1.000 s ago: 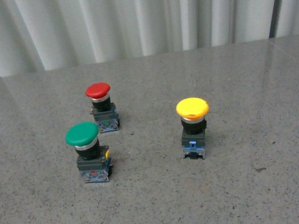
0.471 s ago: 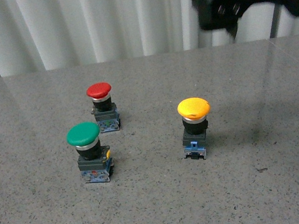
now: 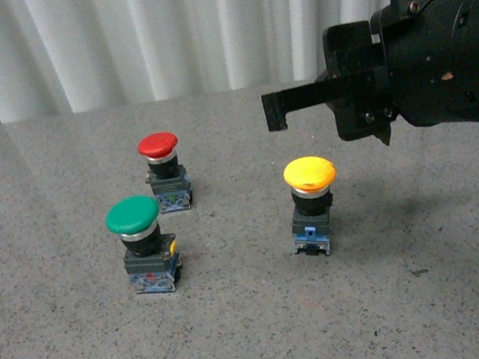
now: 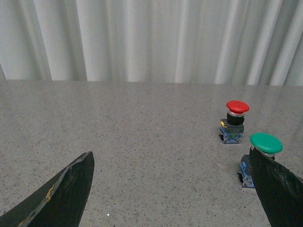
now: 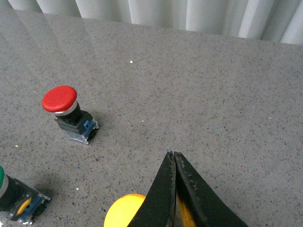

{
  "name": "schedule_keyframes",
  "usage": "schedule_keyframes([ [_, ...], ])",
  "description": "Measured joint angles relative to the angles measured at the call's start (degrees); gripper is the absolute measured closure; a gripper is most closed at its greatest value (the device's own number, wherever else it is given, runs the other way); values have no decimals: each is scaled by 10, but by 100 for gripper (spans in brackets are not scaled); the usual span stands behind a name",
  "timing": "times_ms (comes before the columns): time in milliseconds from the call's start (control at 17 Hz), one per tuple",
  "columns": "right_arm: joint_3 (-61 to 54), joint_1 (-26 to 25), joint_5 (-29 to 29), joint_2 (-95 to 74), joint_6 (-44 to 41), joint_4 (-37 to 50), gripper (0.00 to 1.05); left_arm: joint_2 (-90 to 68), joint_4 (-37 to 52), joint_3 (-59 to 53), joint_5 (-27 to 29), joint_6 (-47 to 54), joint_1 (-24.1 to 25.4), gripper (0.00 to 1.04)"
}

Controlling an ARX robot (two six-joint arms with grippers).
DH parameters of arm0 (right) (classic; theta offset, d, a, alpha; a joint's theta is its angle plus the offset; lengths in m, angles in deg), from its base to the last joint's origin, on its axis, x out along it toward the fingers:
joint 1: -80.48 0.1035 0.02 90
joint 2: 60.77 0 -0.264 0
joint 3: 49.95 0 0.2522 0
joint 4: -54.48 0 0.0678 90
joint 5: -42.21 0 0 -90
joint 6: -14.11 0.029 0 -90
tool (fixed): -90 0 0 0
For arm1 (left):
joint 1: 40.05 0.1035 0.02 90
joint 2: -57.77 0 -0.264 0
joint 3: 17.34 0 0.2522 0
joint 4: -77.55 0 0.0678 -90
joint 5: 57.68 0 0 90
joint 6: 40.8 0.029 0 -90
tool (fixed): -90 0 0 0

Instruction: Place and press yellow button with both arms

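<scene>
The yellow button (image 3: 309, 174) stands upright on the grey table, right of centre, on its dark and blue base. My right gripper (image 3: 273, 112) hangs above and just behind it, fingers shut with nothing between them. In the right wrist view the shut right gripper (image 5: 172, 155) covers part of the yellow button (image 5: 122, 211). My left gripper (image 4: 173, 163) is open, over bare tabletop to the left of the buttons; the yellow button is out of the left wrist view. The left arm does not show in the front view.
A green-capped button (image 3: 132, 216) stands front left and a red-capped button (image 3: 158, 146) behind it. Both appear in the left wrist view, the green button (image 4: 265, 143) partly behind a finger, the red button (image 4: 237, 107) further off. A white curtain (image 3: 152, 29) backs the table.
The right arm has come into the front view from the upper right and dropped lower, its shut fingers now reaching out over the yellow button. The buttons have not moved.
</scene>
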State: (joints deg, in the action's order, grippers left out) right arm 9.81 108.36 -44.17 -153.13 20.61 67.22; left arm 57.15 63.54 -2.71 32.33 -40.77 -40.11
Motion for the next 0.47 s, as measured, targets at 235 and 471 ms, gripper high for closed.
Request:
schedule_keyframes([
  [235, -10, 18, -2, -12, 2, 1, 103, 0, 0, 0, 0, 0, 0, 7],
  [471, -10, 28, -5, -22, 3, 2, 103, 0, 0, 0, 0, 0, 0, 7],
])
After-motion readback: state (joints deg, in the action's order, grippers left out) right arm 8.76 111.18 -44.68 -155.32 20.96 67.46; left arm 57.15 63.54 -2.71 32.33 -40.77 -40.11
